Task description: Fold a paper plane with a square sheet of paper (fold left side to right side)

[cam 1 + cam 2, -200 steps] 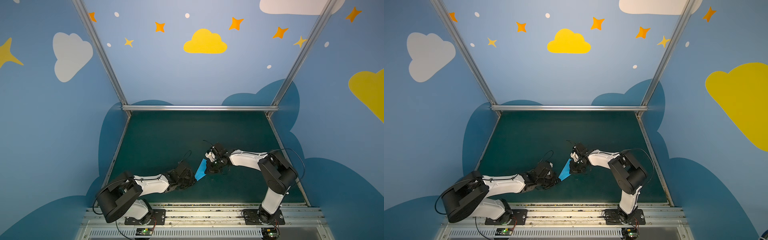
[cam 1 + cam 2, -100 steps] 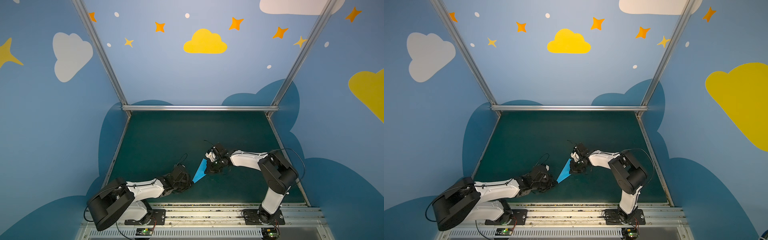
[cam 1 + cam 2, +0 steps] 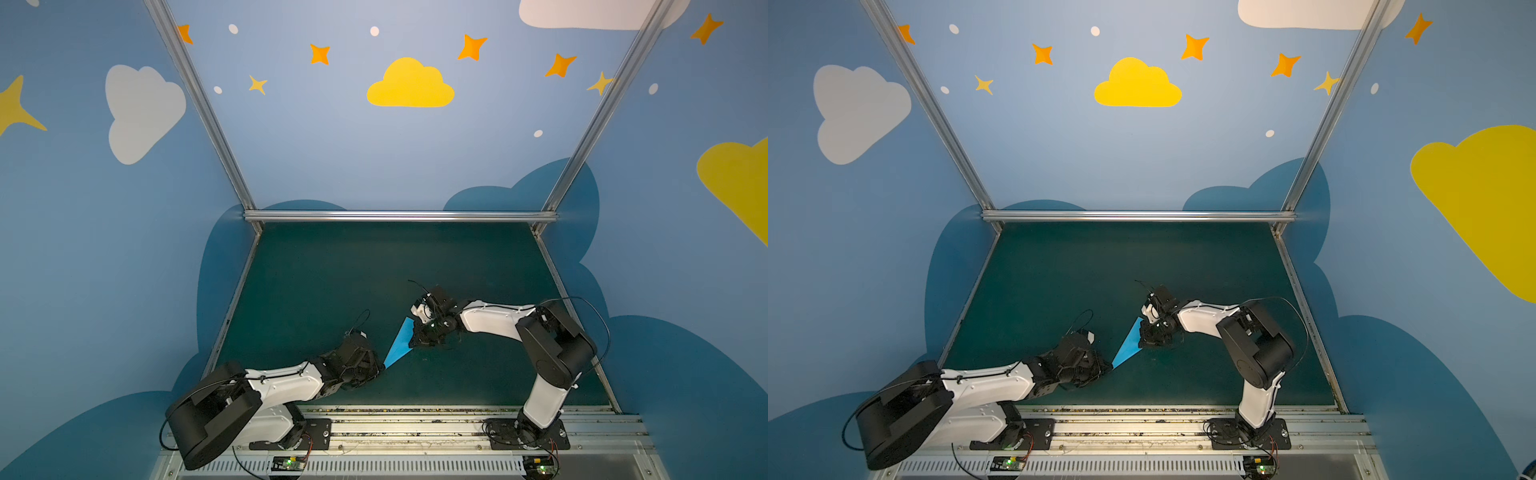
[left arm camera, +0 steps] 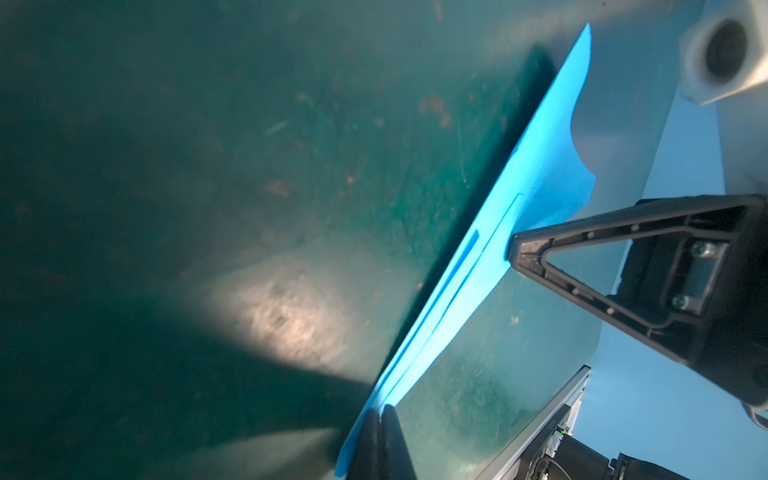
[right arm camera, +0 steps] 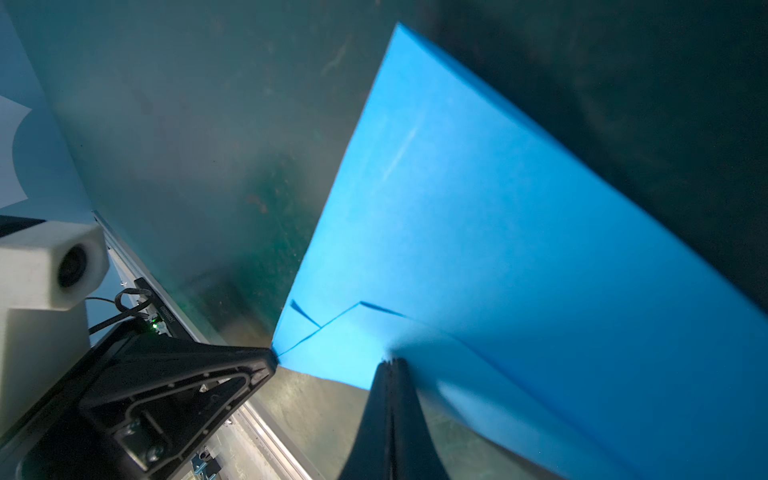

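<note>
1. Paper plane (image 3: 401, 345), bright blue and folded slim, is near the front of the dark green desk (image 3: 374, 270), between the 2 arms.
2. In both top views the paper plane (image 3: 1128, 344) lies on a slant. Its sharp tip points to the front left and its wide end points to the back right.
3. The left pincer (image 3: 381, 368) is clenched on the sharp tip. In the left wrist view its 2 black fingers (image 4: 374, 432) press tight together with the blue paper plane (image 4: 519, 199) pinched between them.
4. The right pincer (image 3: 413, 336) is clenched on the wide end. In the right wrist view its 2 fingers (image 5: 401, 407) are squeezed on the edge of the paper plane (image 5: 478, 232).
5. The right wrist view also shows thin fold lines on the blue paper, and the left pincer (image 5: 268, 357) at the far tip.
6. The left wrist view shows the right pincer (image 4: 515, 249) touching the paper farther along.
7. The pictures do not show whether the paper plane touches the desk or is held just above it.
</note>
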Action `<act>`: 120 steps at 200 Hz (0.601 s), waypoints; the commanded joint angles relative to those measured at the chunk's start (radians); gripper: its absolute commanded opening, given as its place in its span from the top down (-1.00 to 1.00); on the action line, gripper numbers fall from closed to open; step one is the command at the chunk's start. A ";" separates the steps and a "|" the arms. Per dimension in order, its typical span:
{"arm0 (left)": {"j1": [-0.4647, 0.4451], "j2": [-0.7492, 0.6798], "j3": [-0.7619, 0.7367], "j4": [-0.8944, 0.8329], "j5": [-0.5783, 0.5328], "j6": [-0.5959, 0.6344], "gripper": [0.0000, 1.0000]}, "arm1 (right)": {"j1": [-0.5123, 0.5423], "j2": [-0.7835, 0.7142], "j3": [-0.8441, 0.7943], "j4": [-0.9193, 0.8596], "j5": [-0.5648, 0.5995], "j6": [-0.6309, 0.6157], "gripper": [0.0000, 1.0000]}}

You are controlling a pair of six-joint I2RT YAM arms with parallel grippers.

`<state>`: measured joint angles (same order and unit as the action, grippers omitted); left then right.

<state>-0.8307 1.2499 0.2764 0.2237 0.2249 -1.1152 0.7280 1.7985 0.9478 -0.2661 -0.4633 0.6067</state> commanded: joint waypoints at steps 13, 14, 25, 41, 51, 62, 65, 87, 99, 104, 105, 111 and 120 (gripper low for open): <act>-0.019 0.005 -0.037 -0.116 -0.021 0.002 0.93 | -0.002 0.032 -0.032 -0.022 0.072 0.010 1.00; -0.020 0.005 -0.039 -0.116 -0.020 0.002 0.93 | -0.002 0.032 -0.032 -0.022 0.072 0.010 1.00; -0.029 0.005 -0.042 -0.116 -0.019 -0.003 0.93 | -0.002 0.032 -0.031 -0.022 0.071 0.011 1.00; -0.040 0.009 -0.049 -0.119 -0.020 -0.010 0.93 | -0.002 0.032 -0.030 -0.023 0.072 0.013 1.00; -0.049 0.009 -0.056 -0.118 -0.022 -0.018 0.93 | -0.003 0.030 -0.029 -0.024 0.071 0.013 1.00; -0.058 0.006 -0.064 -0.124 -0.026 -0.026 0.93 | -0.003 0.030 -0.027 -0.027 0.071 0.013 1.00; -0.060 0.006 -0.067 -0.124 -0.028 -0.029 0.93 | -0.003 0.030 -0.026 -0.027 0.071 0.013 1.00; -0.065 -0.016 -0.106 -0.124 -0.033 -0.063 0.93 | -0.004 0.025 -0.023 -0.031 0.070 0.015 1.00; -0.064 -0.052 -0.132 -0.140 -0.047 -0.080 0.93 | -0.004 0.024 -0.020 -0.032 0.068 0.014 1.00; -0.064 -0.072 -0.138 -0.156 -0.055 -0.082 0.93 | -0.005 0.023 -0.018 -0.033 0.066 0.013 1.00; -0.065 -0.073 -0.140 -0.159 -0.055 -0.084 0.93 | -0.004 0.022 -0.018 -0.034 0.066 0.013 1.00; -0.065 -0.105 -0.145 -0.183 -0.067 -0.091 0.93 | -0.004 0.022 -0.017 -0.035 0.064 0.013 1.00; -0.063 -0.155 -0.148 -0.218 -0.081 -0.095 0.93 | -0.004 0.022 -0.017 -0.036 0.064 0.013 1.00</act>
<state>-0.8909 1.1538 0.1883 0.2523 0.1944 -1.1797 0.7277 1.7985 0.9478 -0.2661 -0.4644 0.6170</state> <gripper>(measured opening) 0.047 0.047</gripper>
